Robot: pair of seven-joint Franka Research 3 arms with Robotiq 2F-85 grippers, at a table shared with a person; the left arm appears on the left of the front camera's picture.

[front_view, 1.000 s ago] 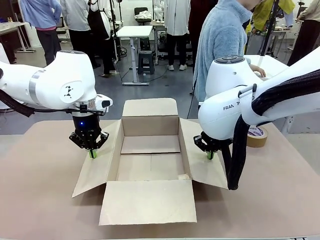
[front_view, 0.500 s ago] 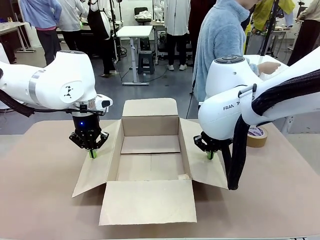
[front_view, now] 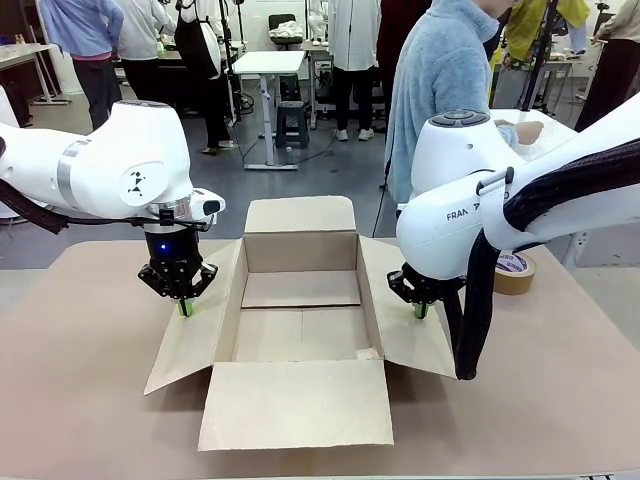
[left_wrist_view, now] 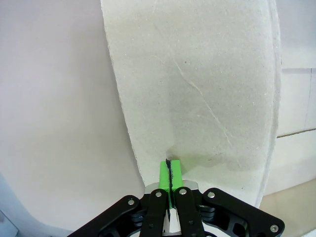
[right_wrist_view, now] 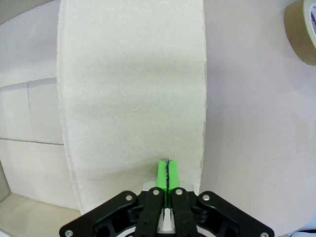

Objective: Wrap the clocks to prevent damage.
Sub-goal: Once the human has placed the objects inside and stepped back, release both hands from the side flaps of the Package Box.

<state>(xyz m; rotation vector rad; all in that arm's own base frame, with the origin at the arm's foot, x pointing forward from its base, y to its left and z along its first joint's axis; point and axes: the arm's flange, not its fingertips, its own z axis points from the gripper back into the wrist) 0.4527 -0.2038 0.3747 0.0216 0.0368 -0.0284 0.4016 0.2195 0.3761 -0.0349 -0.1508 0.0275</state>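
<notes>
The clocks are out of view. An open brown cardboard box (front_view: 300, 335) sits mid-table with its flaps spread and nothing inside. My left gripper (front_view: 184, 308) is shut, nothing between its green pads, and its tips point straight down onto the box's left flap (front_view: 195, 335). The left wrist view shows the same shut gripper (left_wrist_view: 169, 170) near that flap's (left_wrist_view: 197, 84) edge. My right gripper (front_view: 420, 311) is shut too and stands tip-down on the right flap (front_view: 405, 325). In the right wrist view the closed gripper (right_wrist_view: 168, 173) meets the flap (right_wrist_view: 133, 89).
A brown tape roll (front_view: 513, 272) lies on the table behind my right arm, also at the corner of the right wrist view as the tape roll (right_wrist_view: 303, 29). A person in a light blue fleece (front_view: 440, 80) stands at the far side, hand (front_view: 527, 131) on a white side table.
Both arms and the box are still. Only the person's hand at the white side table has shifted a little.
</notes>
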